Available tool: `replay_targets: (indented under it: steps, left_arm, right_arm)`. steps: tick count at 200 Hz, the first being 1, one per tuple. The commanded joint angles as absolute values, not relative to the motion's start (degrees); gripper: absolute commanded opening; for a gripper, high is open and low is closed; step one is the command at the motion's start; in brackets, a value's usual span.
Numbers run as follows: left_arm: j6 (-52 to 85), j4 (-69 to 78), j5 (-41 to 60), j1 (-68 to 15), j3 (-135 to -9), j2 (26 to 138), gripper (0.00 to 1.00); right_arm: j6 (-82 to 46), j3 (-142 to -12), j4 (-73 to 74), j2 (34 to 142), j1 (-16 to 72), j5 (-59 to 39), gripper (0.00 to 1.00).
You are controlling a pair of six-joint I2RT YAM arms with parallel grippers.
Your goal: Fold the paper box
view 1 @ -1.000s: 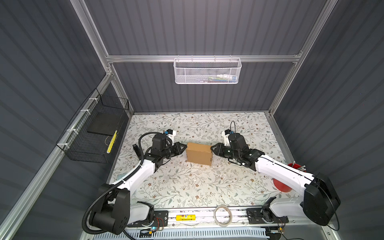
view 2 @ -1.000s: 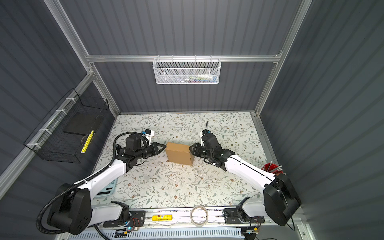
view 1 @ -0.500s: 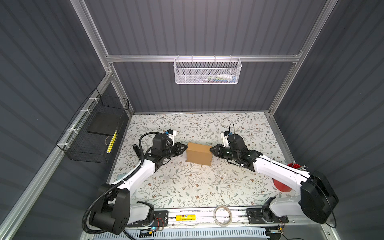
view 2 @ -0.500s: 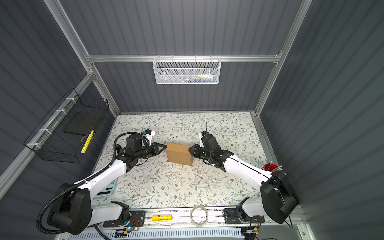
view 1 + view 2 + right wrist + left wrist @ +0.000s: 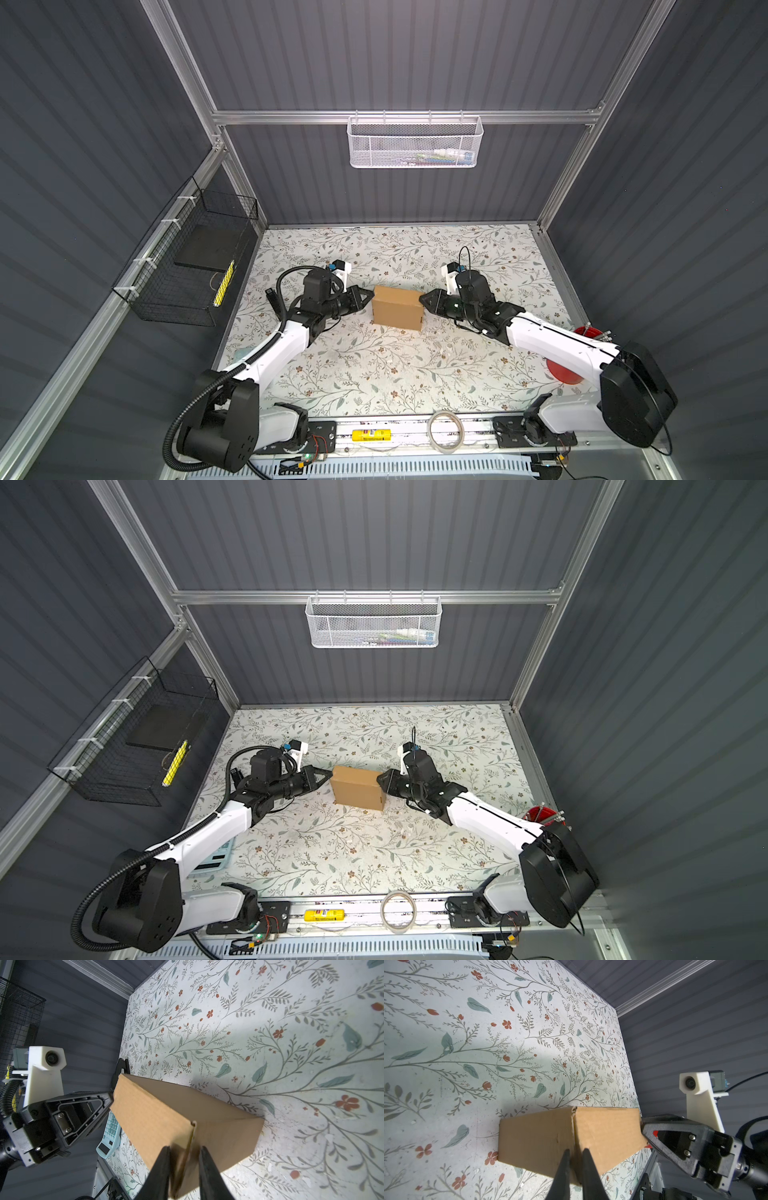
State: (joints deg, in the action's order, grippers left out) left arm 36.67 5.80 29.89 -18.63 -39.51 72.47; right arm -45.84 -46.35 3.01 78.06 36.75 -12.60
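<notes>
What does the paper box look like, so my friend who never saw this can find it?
Start at the big flowery table. In its middle, between the left pincer and the right pincer, sits the paper box. It is the only plain brown cardboard thing there.

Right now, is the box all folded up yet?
Nearly. Done: the paper box stands on the table with its walls up and looks closed. In hand: the shut left gripper is at one end, and the right gripper has its fingers on either side of an end flap's edge. Left: that edge probably still needs pressing flat. I cannot see whether the other seams are locked.
</notes>
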Motion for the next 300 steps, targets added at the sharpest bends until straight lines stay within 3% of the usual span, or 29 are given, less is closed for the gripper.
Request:
replay_targets:
  steps: [1,300]
  left_arm:
    - [37.41,-2.15,30.42,-18.37,-36.44,72.48,0.14]
    - [40.85,-6.05,31.02,-18.46,-28.56,58.84,0.14]
  right_arm:
    - [-42.93,-45.50,-3.43,79.28,37.43,-13.47,0.27]
    - [-40.52,-43.33,-9.81,72.42,41.66,-8.30,0.31]
